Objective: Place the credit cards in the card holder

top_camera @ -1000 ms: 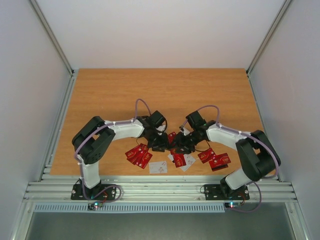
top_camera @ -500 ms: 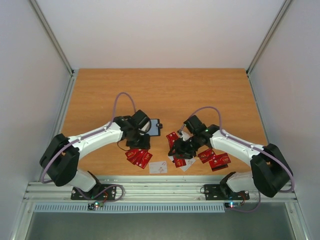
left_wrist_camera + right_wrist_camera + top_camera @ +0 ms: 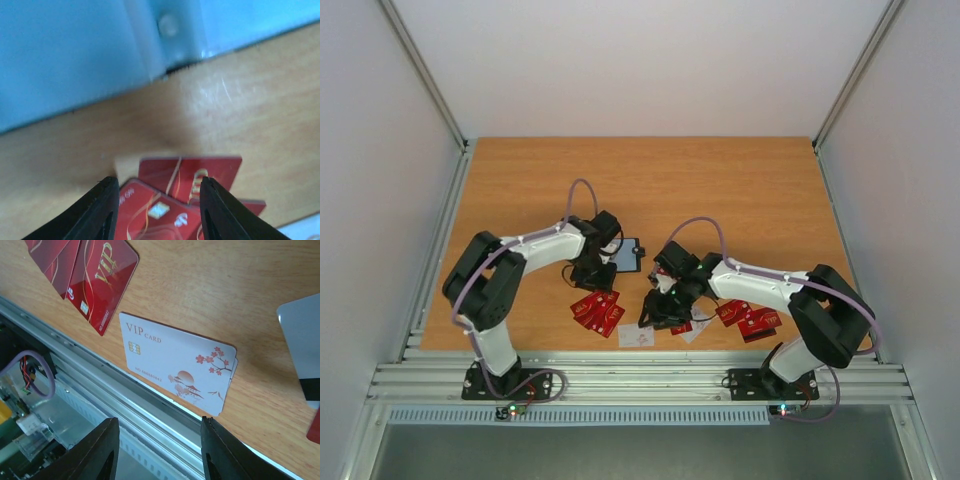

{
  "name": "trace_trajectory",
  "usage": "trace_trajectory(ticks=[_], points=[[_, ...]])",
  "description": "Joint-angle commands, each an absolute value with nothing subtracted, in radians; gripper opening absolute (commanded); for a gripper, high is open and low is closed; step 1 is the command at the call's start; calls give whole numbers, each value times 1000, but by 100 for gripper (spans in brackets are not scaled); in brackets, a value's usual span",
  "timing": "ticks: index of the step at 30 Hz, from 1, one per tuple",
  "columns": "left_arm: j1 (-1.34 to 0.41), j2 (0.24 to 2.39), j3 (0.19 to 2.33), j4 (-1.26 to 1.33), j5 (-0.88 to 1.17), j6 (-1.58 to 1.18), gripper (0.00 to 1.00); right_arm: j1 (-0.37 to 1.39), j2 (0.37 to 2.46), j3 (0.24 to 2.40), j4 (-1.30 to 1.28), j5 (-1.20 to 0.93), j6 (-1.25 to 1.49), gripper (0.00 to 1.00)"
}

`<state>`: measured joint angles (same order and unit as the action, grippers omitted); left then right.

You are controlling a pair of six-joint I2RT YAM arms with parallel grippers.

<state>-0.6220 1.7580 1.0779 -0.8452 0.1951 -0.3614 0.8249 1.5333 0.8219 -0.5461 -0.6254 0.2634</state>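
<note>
The black card holder (image 3: 626, 254) lies on the wooden table, just right of my left wrist. My left gripper (image 3: 588, 279) (image 3: 159, 182) hangs open over a small pile of red credit cards (image 3: 597, 311) (image 3: 192, 172), and the cards lie flat between and below its fingers. My right gripper (image 3: 654, 312) (image 3: 159, 422) is also open and empty, over the near table edge. A white credit card (image 3: 637, 335) (image 3: 176, 361) with a blossom print lies just beyond its fingertips. More red cards (image 3: 750, 319) rest to the right.
An aluminium rail (image 3: 125, 405) runs along the near table edge, under the right gripper. Three red VIP cards (image 3: 99, 280) lie up left of the white one, and a grey card (image 3: 301, 347) shows at the right edge. A pale wall (image 3: 75, 50) stands behind the table.
My left gripper left the card holder on the table and drew back toward the red pile. My right gripper swung left and nearer the front edge, beside the white card.
</note>
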Motion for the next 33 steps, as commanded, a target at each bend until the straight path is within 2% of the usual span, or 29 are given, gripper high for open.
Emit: trace_trajectory(ticks=[1, 9, 17, 33], points=[[-615, 1832, 1145, -874, 161, -290, 47, 833, 1493, 803, -521, -593, 297, 46], [-621, 1793, 1031, -858, 173, -307, 47, 833, 1402, 734, -521, -575, 321, 46], [-697, 1612, 807, -789, 248, -443, 47, 834, 1379, 725, -517, -575, 323, 45], [-774, 1420, 660, -684, 347, -758, 48, 866, 1402, 713, -422, -604, 382, 45]])
